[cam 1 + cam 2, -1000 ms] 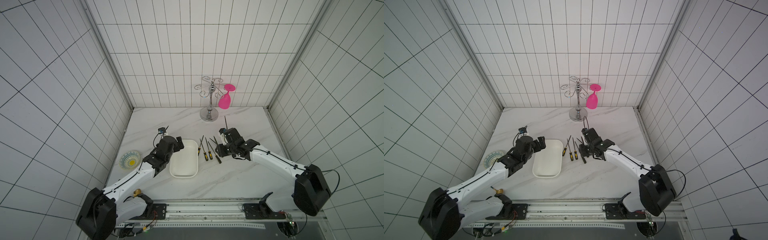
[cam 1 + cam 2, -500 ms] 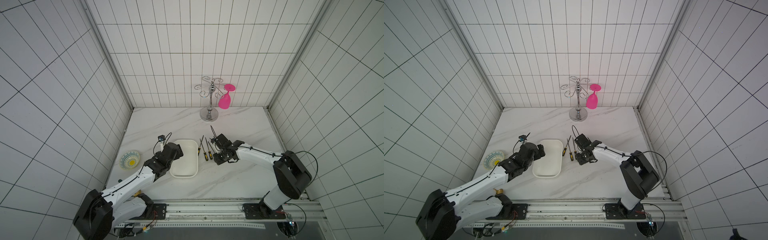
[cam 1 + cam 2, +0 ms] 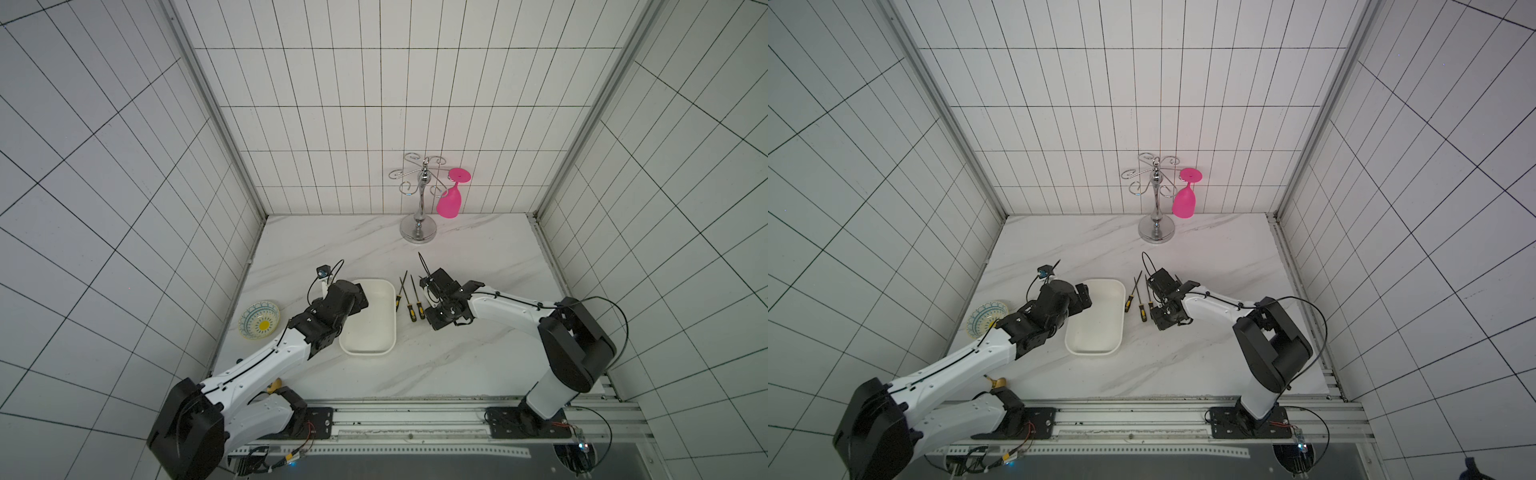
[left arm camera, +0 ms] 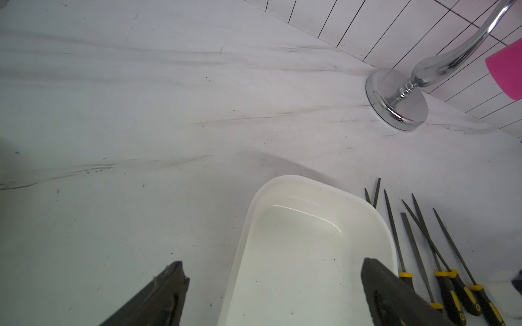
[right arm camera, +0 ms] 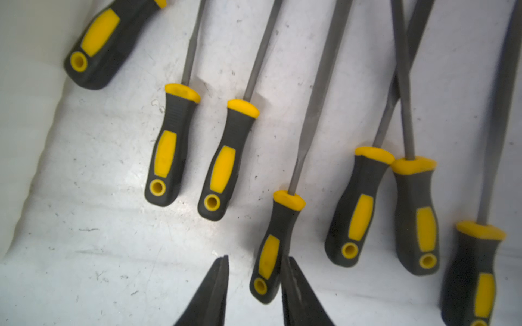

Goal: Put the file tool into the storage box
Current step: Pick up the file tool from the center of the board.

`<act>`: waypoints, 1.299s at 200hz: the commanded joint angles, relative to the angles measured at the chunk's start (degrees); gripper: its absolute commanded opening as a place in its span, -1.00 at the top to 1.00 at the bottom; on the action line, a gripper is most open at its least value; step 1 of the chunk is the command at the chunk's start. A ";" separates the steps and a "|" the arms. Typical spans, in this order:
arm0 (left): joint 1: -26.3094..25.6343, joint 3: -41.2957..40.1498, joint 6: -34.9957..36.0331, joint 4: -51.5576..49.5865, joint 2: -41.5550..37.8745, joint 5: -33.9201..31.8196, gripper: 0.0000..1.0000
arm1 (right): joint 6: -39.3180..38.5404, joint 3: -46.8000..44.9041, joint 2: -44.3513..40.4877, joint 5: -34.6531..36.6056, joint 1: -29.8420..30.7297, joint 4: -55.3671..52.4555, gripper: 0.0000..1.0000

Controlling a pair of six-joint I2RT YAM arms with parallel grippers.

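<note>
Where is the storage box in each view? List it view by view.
In a top view: storage box, middle of the table.
In a top view: same place.
Left wrist: just ahead of the left gripper.
Right wrist: probably the white strip at the edge.
Landmark: yellow-handled files beside it.

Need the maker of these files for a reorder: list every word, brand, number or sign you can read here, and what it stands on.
None: no legible text shows in any view.
On the file handles, seen close in the right wrist view: plain yellow inserts and yellow-ringed holes, no lettering.
On the storage box: plain white, nothing printed.
On the round dish: a painted pattern only.
On the pink glass and the chrome rack: no marks visible.
</note>
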 commanded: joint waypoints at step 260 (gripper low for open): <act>-0.73 6.61 -0.24 6.93 5.75 15.84 -0.98 | 3.26 -0.19 -5.63 -3.44 -4.03 2.71 1.00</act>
